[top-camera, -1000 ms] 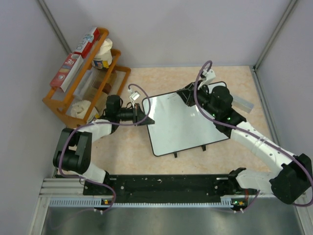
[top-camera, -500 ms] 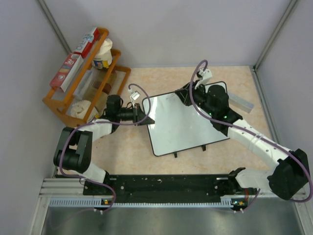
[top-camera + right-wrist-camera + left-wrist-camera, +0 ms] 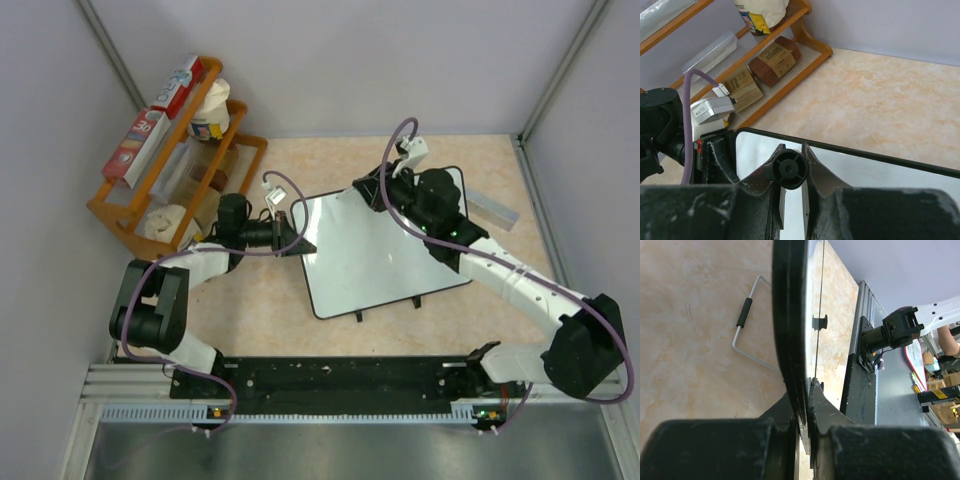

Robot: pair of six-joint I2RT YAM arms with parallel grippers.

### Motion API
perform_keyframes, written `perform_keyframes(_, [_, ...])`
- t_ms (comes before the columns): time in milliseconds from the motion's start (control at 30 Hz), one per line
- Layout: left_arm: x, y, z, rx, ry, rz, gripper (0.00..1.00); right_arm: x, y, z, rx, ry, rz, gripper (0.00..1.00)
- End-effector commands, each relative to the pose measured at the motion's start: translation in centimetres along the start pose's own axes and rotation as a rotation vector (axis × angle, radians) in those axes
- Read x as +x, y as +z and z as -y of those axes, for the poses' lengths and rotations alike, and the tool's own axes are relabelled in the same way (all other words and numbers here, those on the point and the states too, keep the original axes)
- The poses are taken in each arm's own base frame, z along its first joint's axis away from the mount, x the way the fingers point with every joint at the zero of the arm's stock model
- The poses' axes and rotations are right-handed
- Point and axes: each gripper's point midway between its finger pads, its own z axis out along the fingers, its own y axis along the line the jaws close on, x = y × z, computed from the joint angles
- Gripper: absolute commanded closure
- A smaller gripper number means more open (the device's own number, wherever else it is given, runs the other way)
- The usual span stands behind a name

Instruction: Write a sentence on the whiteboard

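The beige table [image 3: 260, 310] bears the whiteboard [image 3: 375, 250], which sits skewed at its middle. An orange rack [image 3: 100, 210] stands well to the whiteboard's left. The left gripper [image 3: 295, 237] is clamped on the whiteboard's left edge. The right gripper [image 3: 372, 190], over the whiteboard's far-left corner, is closed around a black marker [image 3: 789, 168]. I cannot tell whether its tip touches the whiteboard.

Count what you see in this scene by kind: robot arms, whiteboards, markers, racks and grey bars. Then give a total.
robot arms: 2 (left arm, right arm)
whiteboard: 1
marker: 1
orange rack: 1
grey bar: 1
Total: 6
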Motion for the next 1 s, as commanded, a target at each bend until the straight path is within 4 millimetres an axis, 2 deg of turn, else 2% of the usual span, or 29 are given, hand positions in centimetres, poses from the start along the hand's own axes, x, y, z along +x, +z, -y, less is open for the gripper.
perform_keyframes(0, [2.5, 0.5, -4.1, -0.141, 0.129, -0.04, 1.0, -2.8, 0.6, -1.7, -0.041, -0.015, 0.074, 1.0])
perform_keyframes(367, [2.6, 0.6, -4.1, -0.136, 0.125, -0.042, 1.0, -1.4, 1.3, -1.4, -0.036, -0.013, 0.036, 1.0])
perform_keyframes(967, [2.7, 0.6, -4.1, -0.132, 0.122, -0.045, 1.0, 0.5, 1.5, -2.0, -0.086, -0.001, -0.021, 1.0])
